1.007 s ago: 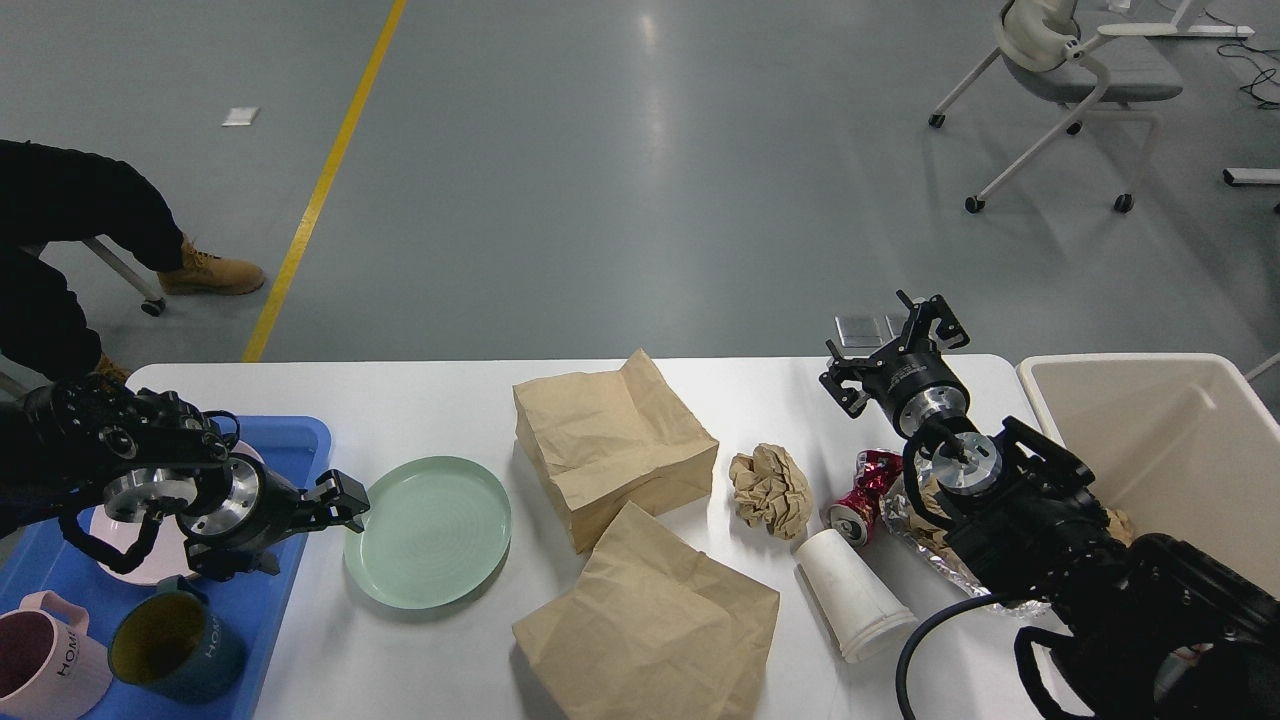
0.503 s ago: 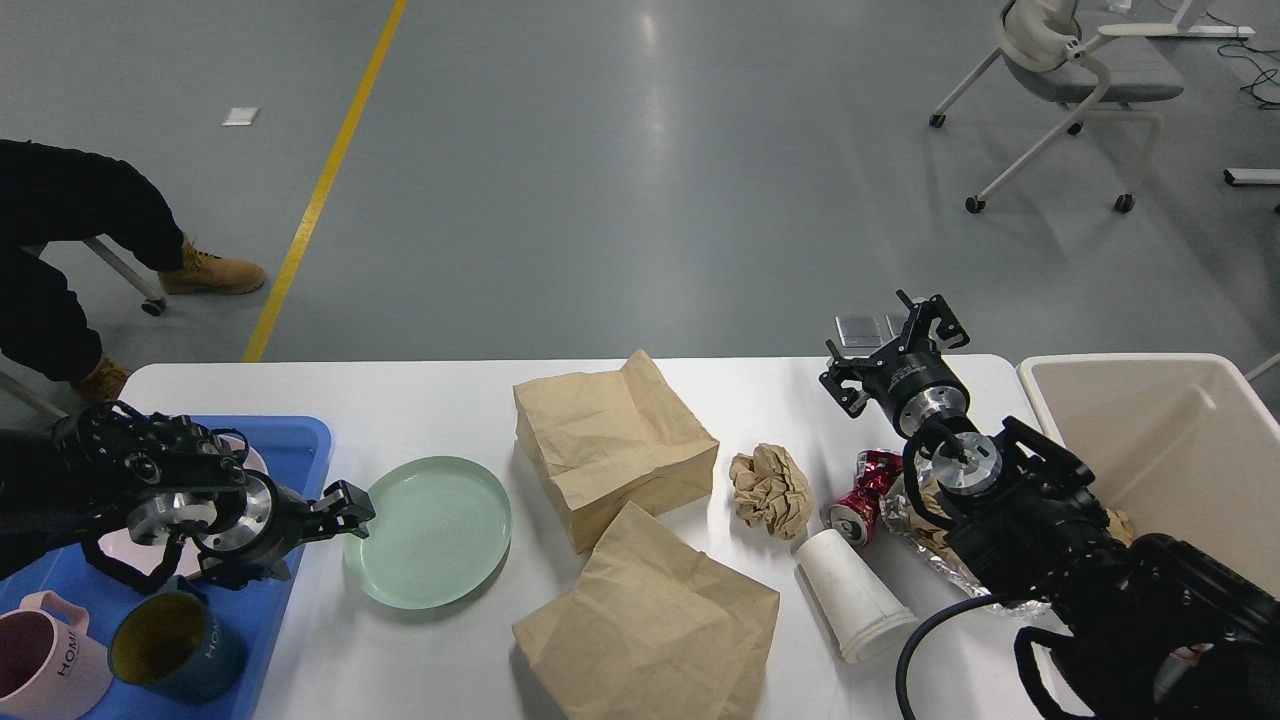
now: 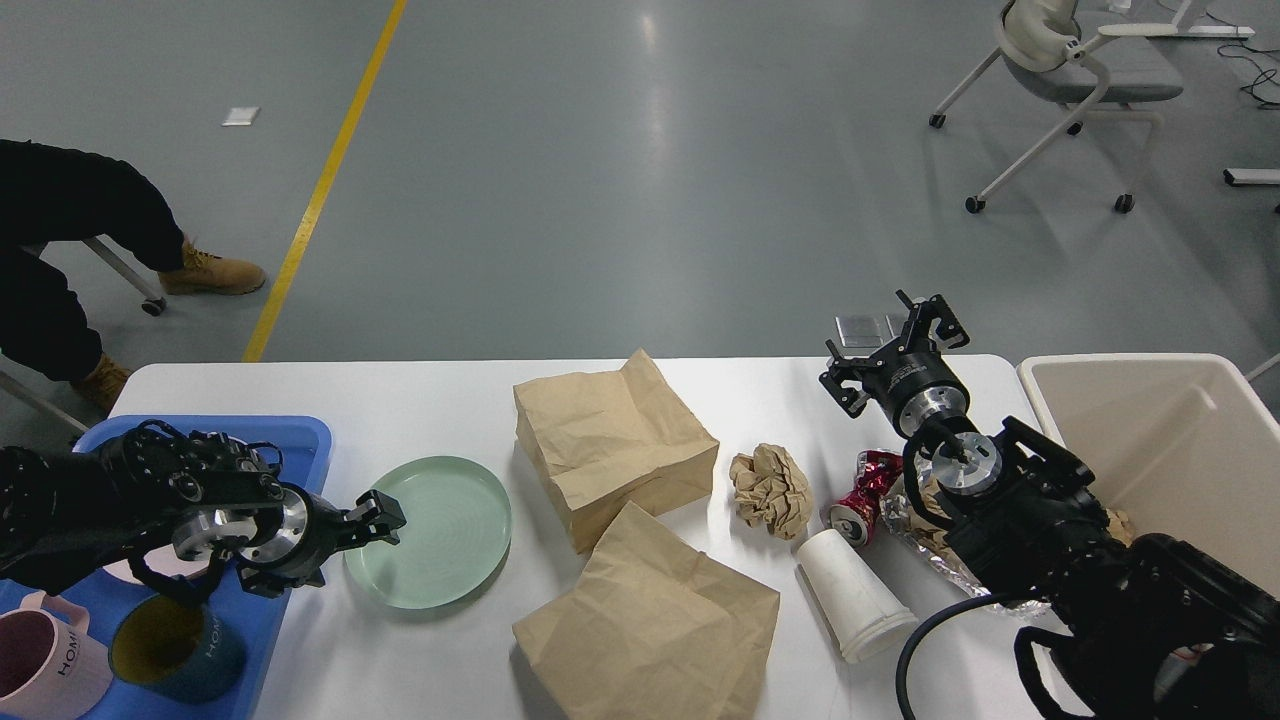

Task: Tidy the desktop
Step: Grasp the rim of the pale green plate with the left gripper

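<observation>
Left gripper (image 3: 385, 520) sits at the near-left rim of the green plate (image 3: 430, 530), fingers spread narrowly, gripping nothing, plate just to their right on the white counter (image 3: 420, 400). Right gripper (image 3: 895, 345) hovers far off, fingers wide and empty. Mugs (image 3: 175, 650) read "HOME".

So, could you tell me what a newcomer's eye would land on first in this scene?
Probably the two crumpled brown paper bags mid-desktop, with the pale green plate to their left, where the left gripper reaches its near-left rim. On the right, a crushed red can and a tipped white cup lie beside a beige bin.
</observation>
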Controlling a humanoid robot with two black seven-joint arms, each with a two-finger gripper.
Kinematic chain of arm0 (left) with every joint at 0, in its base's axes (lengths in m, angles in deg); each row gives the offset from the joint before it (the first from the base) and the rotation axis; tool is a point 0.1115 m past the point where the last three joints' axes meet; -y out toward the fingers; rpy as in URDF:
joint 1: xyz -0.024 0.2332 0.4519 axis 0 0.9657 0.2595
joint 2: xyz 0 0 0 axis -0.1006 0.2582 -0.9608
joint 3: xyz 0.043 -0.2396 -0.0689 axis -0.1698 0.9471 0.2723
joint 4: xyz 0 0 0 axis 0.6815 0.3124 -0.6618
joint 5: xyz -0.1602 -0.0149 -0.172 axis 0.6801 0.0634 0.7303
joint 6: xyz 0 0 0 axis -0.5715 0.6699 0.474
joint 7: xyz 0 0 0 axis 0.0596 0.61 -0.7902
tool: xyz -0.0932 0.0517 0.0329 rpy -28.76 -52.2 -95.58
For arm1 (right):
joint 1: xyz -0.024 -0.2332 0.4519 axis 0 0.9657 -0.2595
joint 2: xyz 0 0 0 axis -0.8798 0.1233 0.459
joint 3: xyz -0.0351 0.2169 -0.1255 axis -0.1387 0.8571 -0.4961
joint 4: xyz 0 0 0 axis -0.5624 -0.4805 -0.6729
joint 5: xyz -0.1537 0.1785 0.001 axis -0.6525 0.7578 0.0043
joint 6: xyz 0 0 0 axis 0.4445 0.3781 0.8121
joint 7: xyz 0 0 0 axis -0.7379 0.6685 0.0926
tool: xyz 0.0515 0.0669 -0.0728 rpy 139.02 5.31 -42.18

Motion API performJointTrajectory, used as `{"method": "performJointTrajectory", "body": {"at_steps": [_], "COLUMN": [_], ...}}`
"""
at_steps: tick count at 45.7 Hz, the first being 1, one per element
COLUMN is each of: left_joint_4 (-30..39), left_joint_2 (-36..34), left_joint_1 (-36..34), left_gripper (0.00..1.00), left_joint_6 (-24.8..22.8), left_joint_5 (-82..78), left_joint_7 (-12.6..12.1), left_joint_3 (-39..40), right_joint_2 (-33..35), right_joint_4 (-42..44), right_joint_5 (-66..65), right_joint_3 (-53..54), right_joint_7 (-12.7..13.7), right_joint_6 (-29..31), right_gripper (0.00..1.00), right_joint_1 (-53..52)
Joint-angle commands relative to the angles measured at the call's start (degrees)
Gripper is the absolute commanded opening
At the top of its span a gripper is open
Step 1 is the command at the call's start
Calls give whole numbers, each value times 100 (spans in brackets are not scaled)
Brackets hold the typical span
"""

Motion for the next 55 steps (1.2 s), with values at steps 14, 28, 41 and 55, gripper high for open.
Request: {"method": "performJointTrajectory", "body": {"at_steps": [14, 28, 41, 55], "left_joint_4": [-385, -385, -385, -394], "left_joint_2": [171, 180, 180, 180], "left_joint_1": [305, 296, 305, 305], "left_gripper": [76, 52, 36, 20], "left_joint_6": [-45, -160, -230, -309], "left_joint_5": [-87, -96, -96, -96], "left_joint_7": [-9, -246, -255, -343], "left_joint_3": [114, 158, 184, 184], "right_joint_2": [0, 0, 0, 0], "right_joint_4": [0, 0, 0, 0], "right_joint_5": [-1, -1, -1, -1], "right_joint_3": [0, 0, 0, 0], "right_joint_7": [0, 0, 0, 0], "right_joint_6": [5, 6, -3, -3], "right_gripper": [100, 100, 100, 100], "right_joint_1": [0, 0, 0, 0]}}
